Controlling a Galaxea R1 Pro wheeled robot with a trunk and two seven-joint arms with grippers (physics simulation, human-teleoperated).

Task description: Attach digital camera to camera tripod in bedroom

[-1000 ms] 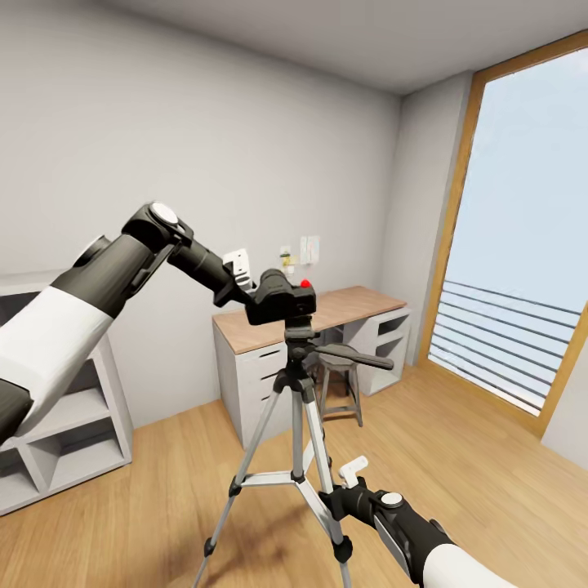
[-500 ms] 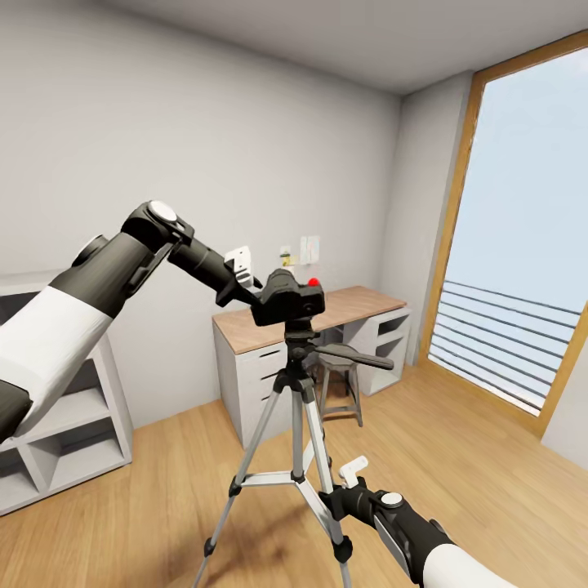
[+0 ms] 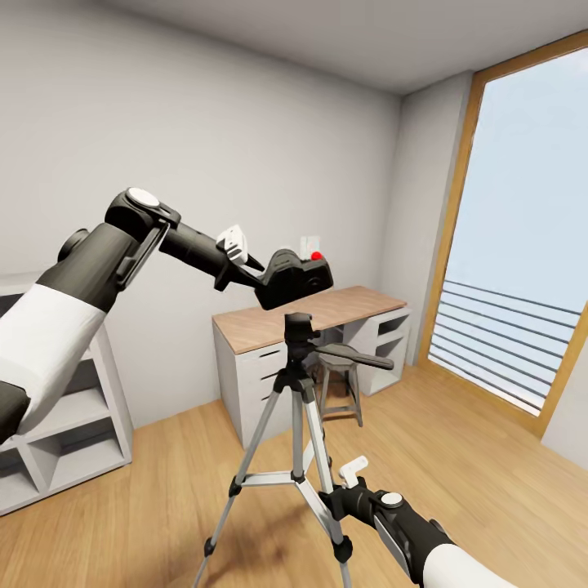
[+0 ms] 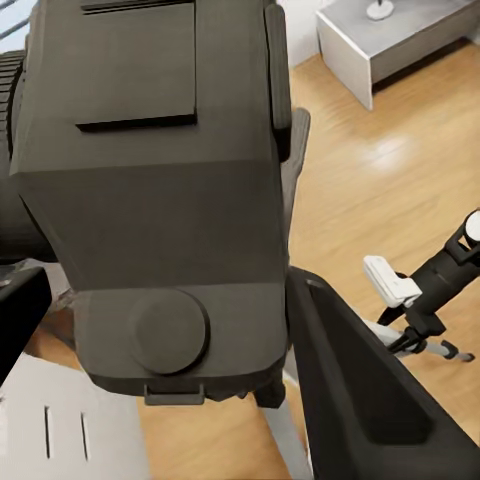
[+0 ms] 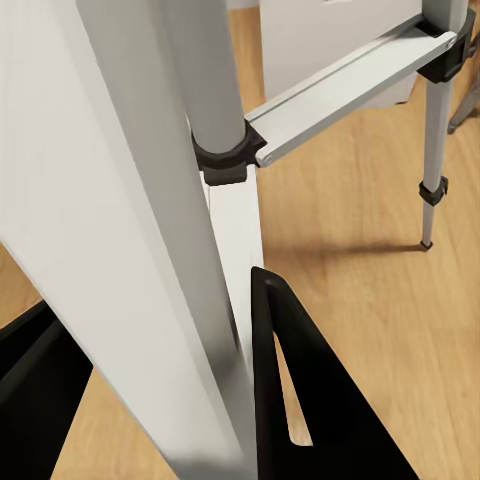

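Between the clamped fingers of the left gripper point(image 3: 263, 280), the rigid digital camera point(image 3: 298, 278) appears light, best gripped by its flat sides.

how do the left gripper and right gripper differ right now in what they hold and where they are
The left gripper is raised above the tall silver-legged camera tripod's black head, shut on the small black digital camera with the red button. The right gripper sits low near the floor, closed around one thin silver tripod leg. The camera is tilted and clear of the head, while the leg is planted. Both grippers are shut on something.
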